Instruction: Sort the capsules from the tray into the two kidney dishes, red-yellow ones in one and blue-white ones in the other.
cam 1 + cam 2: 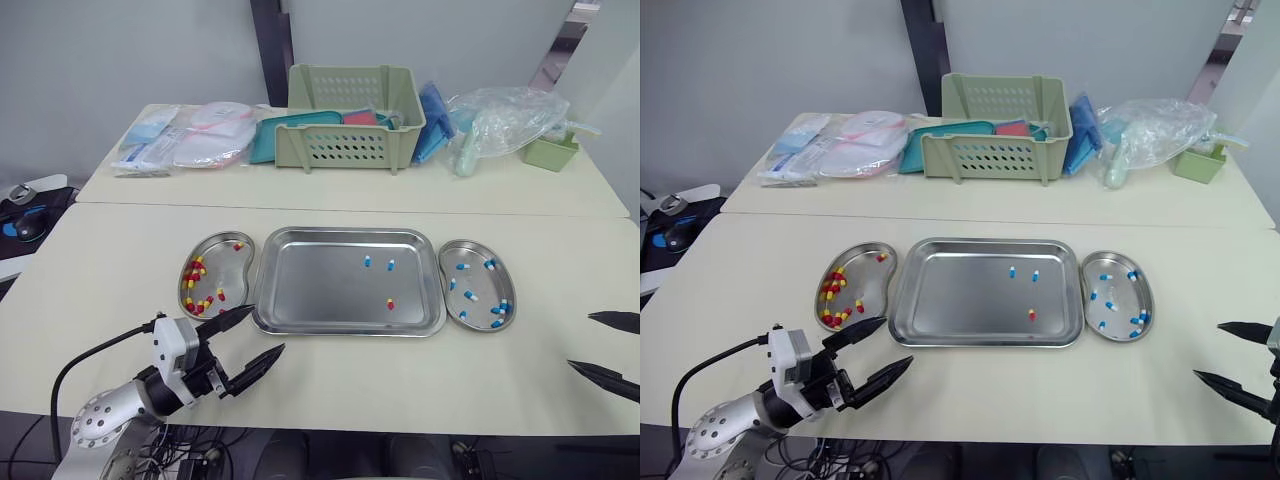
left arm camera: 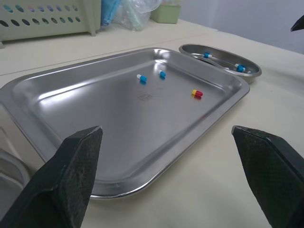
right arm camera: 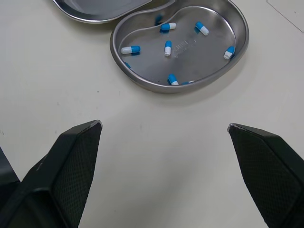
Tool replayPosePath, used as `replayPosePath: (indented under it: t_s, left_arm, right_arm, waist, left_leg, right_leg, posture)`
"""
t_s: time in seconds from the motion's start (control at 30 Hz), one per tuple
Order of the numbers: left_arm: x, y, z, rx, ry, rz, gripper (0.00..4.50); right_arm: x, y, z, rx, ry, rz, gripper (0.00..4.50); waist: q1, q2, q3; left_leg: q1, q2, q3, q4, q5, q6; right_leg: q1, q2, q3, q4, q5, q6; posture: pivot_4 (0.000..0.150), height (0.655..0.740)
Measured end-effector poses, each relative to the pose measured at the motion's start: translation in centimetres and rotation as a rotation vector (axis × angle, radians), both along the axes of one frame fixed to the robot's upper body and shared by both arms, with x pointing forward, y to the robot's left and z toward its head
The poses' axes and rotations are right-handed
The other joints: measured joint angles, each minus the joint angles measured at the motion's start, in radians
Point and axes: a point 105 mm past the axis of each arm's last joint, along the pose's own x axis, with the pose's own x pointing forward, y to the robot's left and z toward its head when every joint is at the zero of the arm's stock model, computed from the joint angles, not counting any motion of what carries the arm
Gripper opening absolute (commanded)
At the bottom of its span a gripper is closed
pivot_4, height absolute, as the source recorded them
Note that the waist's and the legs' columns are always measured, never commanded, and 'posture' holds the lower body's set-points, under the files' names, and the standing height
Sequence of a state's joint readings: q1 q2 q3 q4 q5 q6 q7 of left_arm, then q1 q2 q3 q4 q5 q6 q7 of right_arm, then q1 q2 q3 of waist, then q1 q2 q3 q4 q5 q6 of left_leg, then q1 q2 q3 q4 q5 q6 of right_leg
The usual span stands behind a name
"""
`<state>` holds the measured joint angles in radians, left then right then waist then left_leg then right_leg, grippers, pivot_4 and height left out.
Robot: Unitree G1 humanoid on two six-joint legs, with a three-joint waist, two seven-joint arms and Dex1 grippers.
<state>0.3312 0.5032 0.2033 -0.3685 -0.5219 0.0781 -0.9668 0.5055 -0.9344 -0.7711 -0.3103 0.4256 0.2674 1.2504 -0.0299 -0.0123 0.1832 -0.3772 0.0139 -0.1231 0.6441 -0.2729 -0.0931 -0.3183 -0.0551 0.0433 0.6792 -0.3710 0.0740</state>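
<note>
A steel tray (image 1: 300,290) lies mid-table, holding two blue-white capsules (image 1: 367,261) (image 1: 391,265) and one red-yellow capsule (image 1: 390,303). The left kidney dish (image 1: 233,262) holds several red-yellow capsules (image 1: 197,270). The right kidney dish (image 1: 478,310) holds several blue-white capsules (image 1: 470,296). My left gripper (image 1: 252,340) hovers open near the tray's front left corner, holding nothing. My right gripper (image 1: 605,347) stands open and empty at the table's right edge, in front of and to the right of the right dish (image 3: 187,80).
At the back of the table stand a green basket (image 1: 350,115), packets in plastic (image 1: 190,135) to its left, a clear bag (image 1: 505,120) and a small green cup (image 1: 551,152) to its right. A seam splits front and back tabletops.
</note>
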Motion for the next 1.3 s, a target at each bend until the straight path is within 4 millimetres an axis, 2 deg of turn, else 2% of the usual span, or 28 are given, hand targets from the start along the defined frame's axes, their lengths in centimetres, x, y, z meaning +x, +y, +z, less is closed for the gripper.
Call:
replayPosePath:
  t_s: [0.13,0.27,0.37,0.43,0.5,0.73,0.83,0.9,1.1,1.17,1.3]
  left_arm:
    - [0.5,-0.4,-0.6,0.004,0.004,-0.019,4.50]
    - [0.6,-0.6,-0.8,-0.001,0.010,-0.026,4.50]
    - [0.7,-0.5,-0.9,-0.001,0.013,-0.025,4.50]
    - [0.8,-0.6,-0.8,0.001,0.006,-0.029,4.50]
    - [0.8,-0.6,-0.8,0.002,0.005,-0.031,4.50]
    - [1.0,-0.7,-1.0,0.000,0.001,-0.039,4.50]
    - [0.9,-1.0,-1.2,0.000,-0.003,-0.055,4.50]
    - [0.9,-1.1,-1.2,0.001,-0.002,-0.058,4.50]
    - [0.9,-1.3,-1.3,0.002,-0.003,-0.067,4.50]
    - [1.0,-1.4,-1.3,0.000,-0.005,-0.071,4.50]
    - [1.0,-1.5,-1.2,-0.002,-0.005,-0.074,4.50]
  right_arm:
    - [-0.3,3.5,1.0,0.032,-0.012,0.101,4.49]
    - [-0.1,8.7,2.3,0.099,-0.073,0.228,4.49]
    - [-0.4,13.1,1.9,0.181,-0.082,0.303,4.49]
    - [-0.3,14.9,1.5,0.225,-0.084,0.313,4.49]
    - [1.0,16.2,1.5,0.279,-0.128,0.271,4.49]
    - [4.7,18.8,0.2,0.346,-0.195,0.119,4.49]
    - [6.0,20.5,-1.7,0.343,-0.172,0.076,3.87]
    - [6.6,21.0,-2.2,0.330,-0.177,0.062,3.24]
    - [9.8,23.2,-1.9,0.304,-0.234,0.002,3.24]
    - [11.0,23.7,-2.1,0.293,-0.225,-0.045,3.24]
    - [12.3,24.5,-2.7,0.293,-0.172,-0.103,3.24]
  waist:
    - [-0.002,0.000,0.000]
    - [-0.001,0.000,0.000]
    - [0.001,-0.001,0.000]
    - [0.000,-0.001,0.000]
    - [0.000,-0.002,-0.001]
    - [-0.001,-0.002,-0.001]
    - [-0.002,-0.002,-0.001]
    - [-0.002,-0.002,-0.001]
    - [-0.004,-0.001,-0.001]
    - [-0.004,-0.001,-0.001]
    - [-0.004,-0.001,-0.001]
  left_leg:
    - [0.000,0.000,0.000,0.000,0.000,0.000]
    - [0.000,0.000,-0.001,0.000,0.000,0.000]
    - [-0.001,0.000,-0.003,0.000,0.000,0.000]
    - [-0.002,0.000,-0.003,0.001,0.000,0.000]
    - [-0.001,0.000,-0.003,0.001,0.000,0.000]
    - [-0.002,0.000,-0.004,0.000,0.000,0.000]
    - [-0.002,0.000,-0.004,0.000,0.000,0.000]
    - [-0.002,0.000,-0.004,0.000,0.000,0.000]
    - [-0.002,0.000,-0.005,0.000,0.000,0.000]
    - [-0.003,-0.001,-0.005,-0.001,0.000,0.000]
    - [-0.005,-0.001,-0.005,-0.001,0.000,0.000]
  right_leg:
    - [0.000,0.000,0.000,0.000,0.000,0.000]
    - [0.000,0.000,-0.001,0.000,0.000,0.000]
    - [0.000,0.000,-0.002,0.000,0.000,0.000]
    - [0.000,0.000,-0.002,0.000,0.000,0.000]
    - [0.000,0.000,-0.002,0.000,0.000,0.000]
    - [-0.002,0.000,-0.003,0.000,0.000,0.000]
    - [-0.003,0.000,-0.002,0.001,0.000,0.000]
    - [-0.003,0.000,-0.002,0.001,0.000,0.000]
    - [-0.004,0.001,-0.002,0.002,0.000,0.000]
    - [-0.005,0.001,-0.002,0.002,0.000,0.000]
    - [-0.008,0.001,-0.002,0.002,0.000,0.000]
  posture:
    - [0.150,0.7400]
    - [0.150,0.7400]
    - [0.150,0.7400]
    - [0.150,0.7400]
    - [0.150,0.7400]
    - [0.150,0.7400]
    - [0.150,0.7400]
    - [0.150,0.7400]
    - [0.150,0.7400]
    - [0.150,0.7400]
    - [0.150,0.7400]
